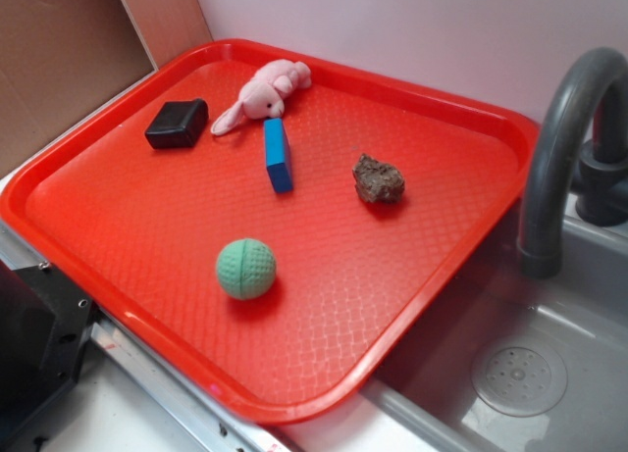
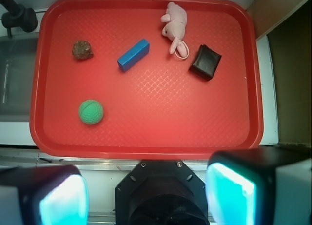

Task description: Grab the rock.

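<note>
A red tray point(image 1: 128, 192) is set on a counter beside a grey sink point(image 1: 549, 325) with a dark faucet point(image 1: 559, 138); a pale wall is seen behind. The rock point(image 1: 378, 178) lies alone near the tray's sink-side edge, well apart from the block point(image 1: 277, 155), ball point(image 1: 245, 269), black block point(image 1: 178, 124) and pink toy point(image 1: 265, 92), with bare tray all round it. The gripper point(image 2: 146, 195) is held wide open and empty outside the tray's near rim.

Bright, even light; soft short shadows under the green ball point(image 1: 245, 269); the near gripper point(image 2: 146, 195) pads glow blurred in the wrist view.
</note>
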Controlling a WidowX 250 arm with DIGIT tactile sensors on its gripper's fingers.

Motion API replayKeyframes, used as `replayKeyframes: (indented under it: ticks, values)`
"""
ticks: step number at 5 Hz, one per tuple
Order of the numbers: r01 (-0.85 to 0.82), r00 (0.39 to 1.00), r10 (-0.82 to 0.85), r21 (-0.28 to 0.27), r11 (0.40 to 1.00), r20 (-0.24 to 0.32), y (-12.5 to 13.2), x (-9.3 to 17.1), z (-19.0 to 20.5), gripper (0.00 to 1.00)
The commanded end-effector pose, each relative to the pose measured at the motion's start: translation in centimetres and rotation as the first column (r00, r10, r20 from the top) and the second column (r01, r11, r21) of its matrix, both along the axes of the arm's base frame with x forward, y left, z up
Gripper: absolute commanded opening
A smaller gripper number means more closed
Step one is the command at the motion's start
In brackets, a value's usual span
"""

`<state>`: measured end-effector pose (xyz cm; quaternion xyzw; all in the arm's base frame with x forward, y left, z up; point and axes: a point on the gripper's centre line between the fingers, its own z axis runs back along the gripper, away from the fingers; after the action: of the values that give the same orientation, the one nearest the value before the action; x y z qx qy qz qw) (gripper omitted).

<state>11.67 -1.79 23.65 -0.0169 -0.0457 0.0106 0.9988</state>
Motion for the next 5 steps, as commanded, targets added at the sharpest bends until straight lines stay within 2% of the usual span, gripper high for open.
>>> replayKeyframes:
  ticks: [1,2,3,4,5]
  values:
    - [0.000,1.000,0.000,0.000,1.000,0.000,0.0,0.0,0.0,1.00]
    - [-0.247,0.968,0.247,0.021,0.969,-0.037,-0.3,0.8,-0.6,1.00]
    - [-0.479,0.878,0.478,-0.009,0.878,-0.012,-1.1,1.4,-1.0,1.00]
    - [-0.618,0.786,0.618,-0.023,0.786,-0.024,-2.9,3.5,-1.9,1.00]
    - [-0.738,0.673,0.739,-0.071,0.671,-0.024,-4.4,6.6,-3.5,1.00]
